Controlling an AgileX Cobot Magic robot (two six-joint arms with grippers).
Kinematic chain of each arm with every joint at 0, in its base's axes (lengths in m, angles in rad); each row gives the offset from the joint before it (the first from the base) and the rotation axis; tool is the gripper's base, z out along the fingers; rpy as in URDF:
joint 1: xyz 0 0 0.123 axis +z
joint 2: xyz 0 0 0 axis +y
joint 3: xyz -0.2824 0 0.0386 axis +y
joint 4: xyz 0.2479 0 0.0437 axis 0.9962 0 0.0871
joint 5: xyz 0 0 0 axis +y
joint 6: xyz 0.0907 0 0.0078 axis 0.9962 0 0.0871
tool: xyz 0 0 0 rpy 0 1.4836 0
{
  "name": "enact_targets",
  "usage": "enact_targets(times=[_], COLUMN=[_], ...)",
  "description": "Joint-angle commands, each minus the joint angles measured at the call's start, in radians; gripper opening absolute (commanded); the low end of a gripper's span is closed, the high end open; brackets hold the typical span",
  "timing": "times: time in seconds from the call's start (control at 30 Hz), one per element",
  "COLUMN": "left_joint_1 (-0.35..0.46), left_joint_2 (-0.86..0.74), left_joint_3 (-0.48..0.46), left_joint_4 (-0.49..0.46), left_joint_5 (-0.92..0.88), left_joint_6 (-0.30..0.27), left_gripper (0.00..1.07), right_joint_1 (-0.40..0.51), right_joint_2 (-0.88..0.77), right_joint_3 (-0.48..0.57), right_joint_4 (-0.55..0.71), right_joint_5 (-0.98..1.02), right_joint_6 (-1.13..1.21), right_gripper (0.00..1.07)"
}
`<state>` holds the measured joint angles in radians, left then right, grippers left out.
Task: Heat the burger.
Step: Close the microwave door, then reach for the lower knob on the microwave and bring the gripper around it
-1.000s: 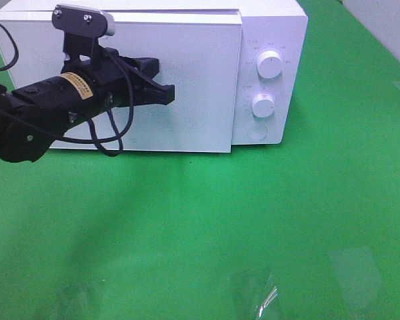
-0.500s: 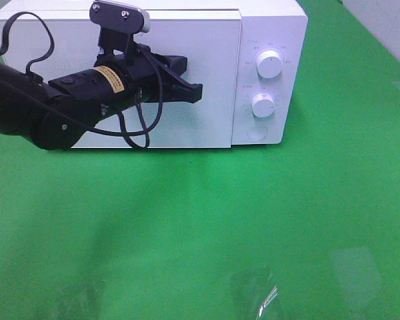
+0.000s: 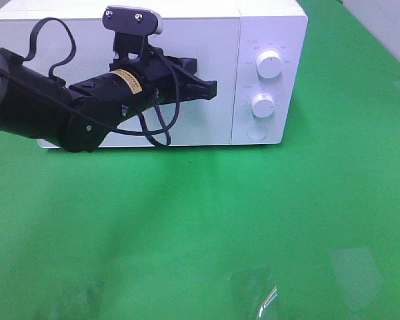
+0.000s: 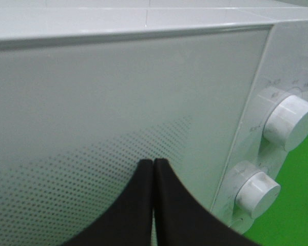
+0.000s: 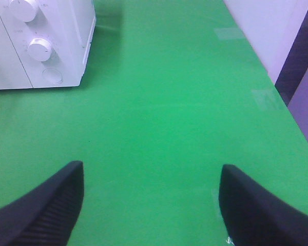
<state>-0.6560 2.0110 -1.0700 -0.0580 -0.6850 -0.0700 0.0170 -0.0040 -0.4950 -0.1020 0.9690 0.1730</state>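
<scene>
- Upper centre: your left hand [image 3: 211, 89], pressed together, fronts the microwave door [image 3: 207, 125].
- Only the right wrist view shows your right hand [image 5: 151, 173], spread over the surface [image 5: 159, 102].

Robot test lab, green tabletop [image 3: 253, 213], white microwave [image 3: 210, 47]
</scene>
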Motion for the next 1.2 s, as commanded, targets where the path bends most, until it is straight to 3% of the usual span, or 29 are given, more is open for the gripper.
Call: enact_targets(times=[0.03, 0.23, 0.27, 0.3, 0.33, 0.37, 0.4, 0.43, 0.47, 0.5, 0.57, 0.63, 0.9, 1.0, 1.13, 1.2], left_joint_1=[-0.026, -0.101, -0.124, -0.124, -0.138, -0.138, -0.152, -0.152, -0.154, -0.154, -0.161, -0.161, -0.161, -0.161, -0.161, -0.161], left_joint_2=[-0.002, -0.002, -0.005, -0.005, -0.01, -0.01, -0.024, -0.024, -0.031, -0.031, -0.087, -0.12, -0.236, -0.293, -0.337, -0.397], left_joint_3=[-0.011, -0.011, -0.011, -0.011, -0.011, -0.011, -0.011, -0.011, -0.011, -0.011, -0.011, -0.011, -0.011, -0.011, -0.012, -0.012], left_joint_4=[-0.032, -0.033, -0.033, -0.033, -0.032, -0.032, -0.034, -0.034, -0.036, -0.036, -0.048, -0.051, -0.046, -0.011, 0.027, 0.073], left_joint_5=[0.003, 0.087, 0.139, 0.139, 0.19, 0.19, 0.245, 0.245, 0.263, 0.263, 0.387, 0.492, 0.876, 1.065, 1.185, 1.362], left_joint_6=[-0.003, -0.003, -0.003, -0.003, -0.003, -0.003, -0.003, -0.003, -0.003, -0.003, -0.038, -0.065, -0.064, -0.064, -0.064, -0.064], left_gripper=[0.0, 0.0, 0.07, 0.07, 0.2, 0.2, 0.43, 0.43, 0.57, 0.57, 0.95, 1.0, 1.0, 1.0, 0.99, 0.99], right_joint_1=[-0.005, -0.005, -0.005, -0.005, -0.005, -0.005, -0.005, -0.005, -0.005, -0.005, -0.005, -0.005, -0.005, -0.005, -0.005, -0.005], right_joint_2=[-0.026, -0.026, -0.026, -0.026, -0.026, -0.026, -0.026, -0.026, -0.026, -0.026, -0.026, -0.026, -0.026, -0.026, -0.026, -0.026], right_joint_3=[0.001, 0.001, 0.001, 0.001, 0.001, 0.001, 0.001, 0.001, 0.001, 0.001, 0.001, 0.001, 0.001, 0.001, 0.001, 0.001], right_joint_4=[0.001, 0.001, 0.001, 0.001, 0.001, 0.001, 0.001, 0.001, 0.001, 0.001, 0.001, 0.001, 0.001, 0.001, 0.001, 0.001], right_joint_5=[-0.009, -0.009, -0.009, -0.009, -0.009, -0.009, -0.009, -0.009, -0.009, -0.009, -0.009, -0.009, -0.009, -0.009, -0.009, -0.009], right_joint_6=[0.005, 0.005, 0.005, 0.005, 0.005, 0.005, 0.005, 0.005, 0.005, 0.005, 0.005, 0.005, 0.005, 0.005, 0.005, 0.005], right_gripper=[0.71, 0.71, 0.71, 0.71, 0.71, 0.71, 0.71, 0.71, 0.71, 0.71, 0.71, 0.71, 0.71, 0.71, 0.71, 0.71])
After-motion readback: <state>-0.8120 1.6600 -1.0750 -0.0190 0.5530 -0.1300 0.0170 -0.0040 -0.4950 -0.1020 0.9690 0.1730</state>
